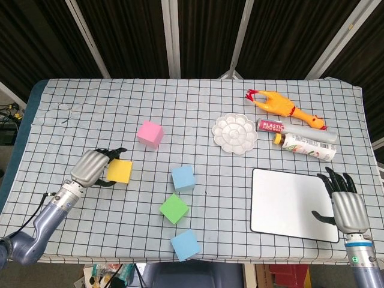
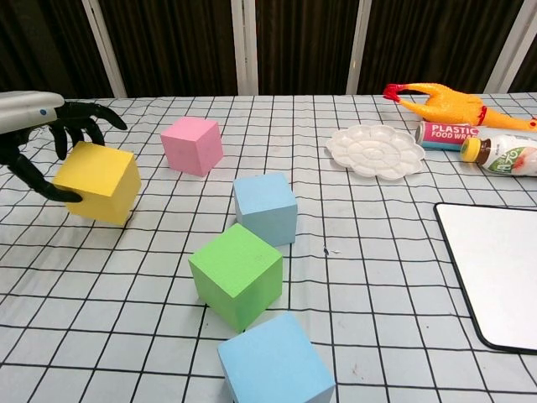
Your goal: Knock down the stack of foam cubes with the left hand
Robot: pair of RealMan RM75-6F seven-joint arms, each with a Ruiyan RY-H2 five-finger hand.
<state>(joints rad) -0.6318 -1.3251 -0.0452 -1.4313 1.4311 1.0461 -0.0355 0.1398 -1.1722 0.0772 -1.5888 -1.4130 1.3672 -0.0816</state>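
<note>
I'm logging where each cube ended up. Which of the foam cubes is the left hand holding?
The yellow foam cube, gripped by the left hand at the table's left side. The pink, green and two blue cubes lie apart, untouched.

Five foam cubes, four scattered flat, unstacked: pink (image 1: 149, 134), yellow (image 1: 119, 171) seemingly gripped, blue (image 1: 183, 177), green (image 1: 174, 209), second blue (image 1: 184, 244).

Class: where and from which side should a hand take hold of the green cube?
Probably grip the green cube from above, across two opposite flat side faces. It sits flat and clear of both blue cubes, leaving its sides open.
</note>
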